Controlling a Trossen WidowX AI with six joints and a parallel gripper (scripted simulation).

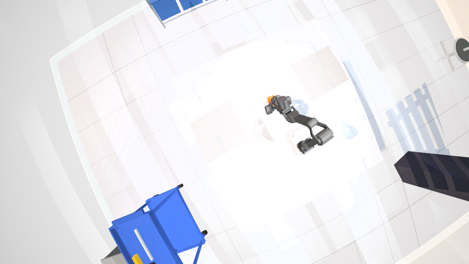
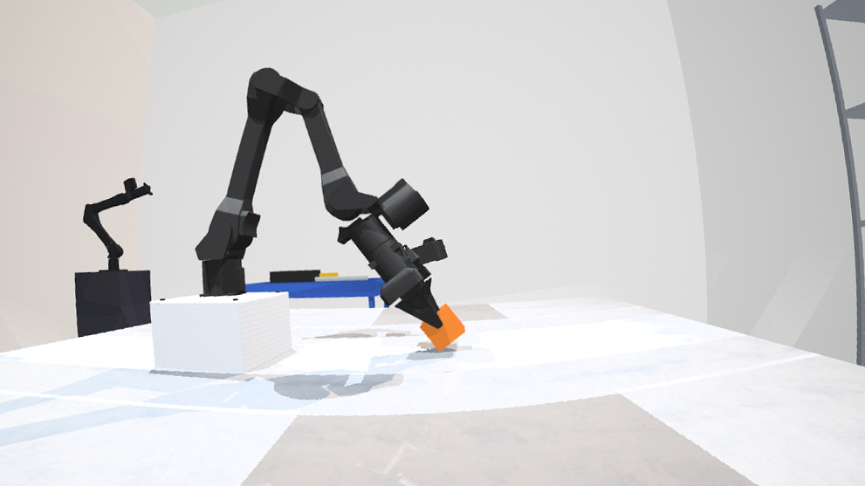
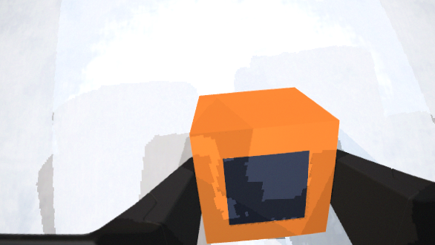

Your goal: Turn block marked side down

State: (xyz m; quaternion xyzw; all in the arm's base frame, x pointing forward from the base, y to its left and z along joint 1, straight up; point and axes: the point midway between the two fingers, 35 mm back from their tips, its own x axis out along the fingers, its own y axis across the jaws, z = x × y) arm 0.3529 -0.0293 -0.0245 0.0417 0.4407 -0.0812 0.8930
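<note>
The orange block point(image 1: 270, 98) point(image 2: 447, 330) point(image 3: 267, 142) is held tilted, one corner pointing down, just above or at the table point(image 2: 553, 458); I cannot tell if that corner touches. Its marked side, a dark square point(image 3: 267, 189), faces the wrist camera; the mark does not show in either the top or the exterior view. My gripper point(image 2: 438, 324) point(image 3: 257, 160) is shut on the block, one finger on each side, and slants down and to the right in the exterior view. The block's underside is hidden in the wrist view.
The white base box point(image 2: 197, 337) of my arm stands left of the block in the exterior view. A blue cart point(image 1: 177, 219) point(image 2: 347, 290), a shelf rack point(image 2: 849, 197) and a second arm on a dark stand point(image 2: 112, 299) are in the background.
</note>
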